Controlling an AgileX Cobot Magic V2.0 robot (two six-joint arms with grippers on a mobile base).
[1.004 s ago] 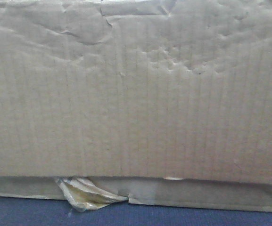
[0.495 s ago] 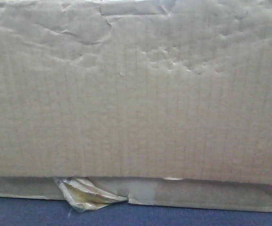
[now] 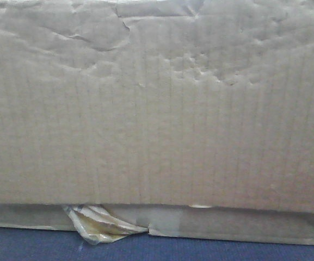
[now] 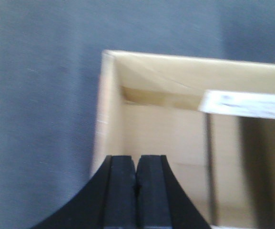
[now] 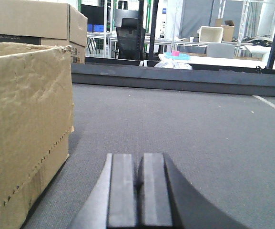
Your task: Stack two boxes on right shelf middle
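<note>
Front view: one large tan corrugated cardboard box point(image 3: 157, 109), its wrinkled, dented face filling nearly the whole frame. Below its lower edge is a strip of a flatter tan cardboard box point(image 3: 238, 224) with a curl of peeling yellowish tape point(image 3: 99, 225). Whether the large one rests on the flatter one or only stands in front of it cannot be told. Both are on a blue-grey carpeted surface point(image 3: 200, 251). No pincer shows here.

Left wrist view: left pincer point(image 4: 137, 191), black pads pressed together and holding nothing, poised over the near left wall of an open-topped tan box, probably the large one. A white label point(image 4: 246, 105) lies across the opening, with carpet to the left.

Right wrist view: right pincer point(image 5: 138, 191), pads likewise pressed together and empty, low over the carpet. The large box stands just beside it on its left, apart from it, its side running away from the lens. Behind are a second brown carton point(image 5: 32, 19) and a black office chair point(image 5: 130, 33).

The shelf is in none of the views. By my judgement the box lies between the arms, its long axis across them, and the left pincer is nearer.
</note>
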